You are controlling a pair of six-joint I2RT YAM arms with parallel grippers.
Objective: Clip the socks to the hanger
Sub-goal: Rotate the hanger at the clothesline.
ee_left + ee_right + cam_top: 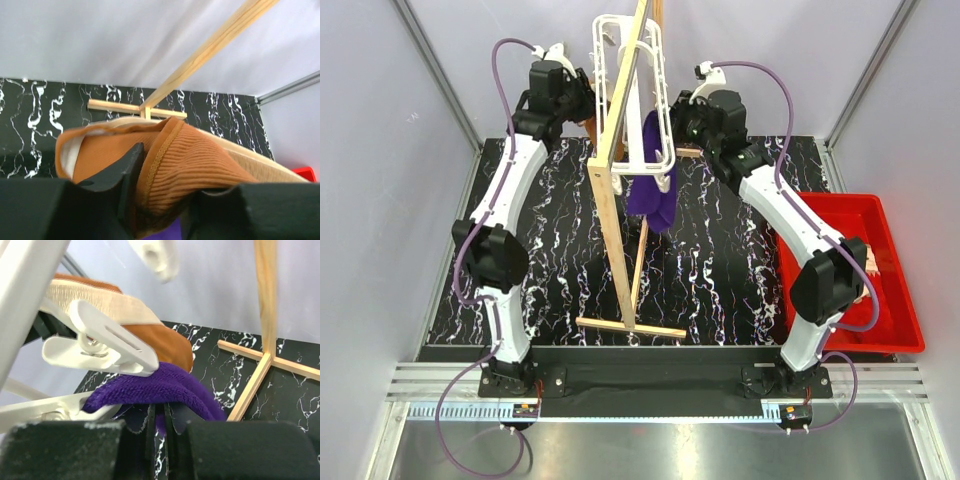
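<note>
The white hanger (647, 166) hangs from the pale wooden stand (615, 220) at the back. A purple cloth (650, 195) hangs from it. My left gripper (585, 95) is at the hanger's left side, opening on a ribbed brown cloth (195, 160). My right gripper (678, 120) is at the hanger's right side, its jaws almost closed on the edge of the purple cloth (165, 385), just under a white clip (105, 345). A peach sock (872, 262) shows partly in the red bin, behind my right arm.
The red bin (840, 200) stands at the table's right edge. The stand's base bars (630, 328) lie across the middle of the black marbled table. Grey walls close in the back and sides.
</note>
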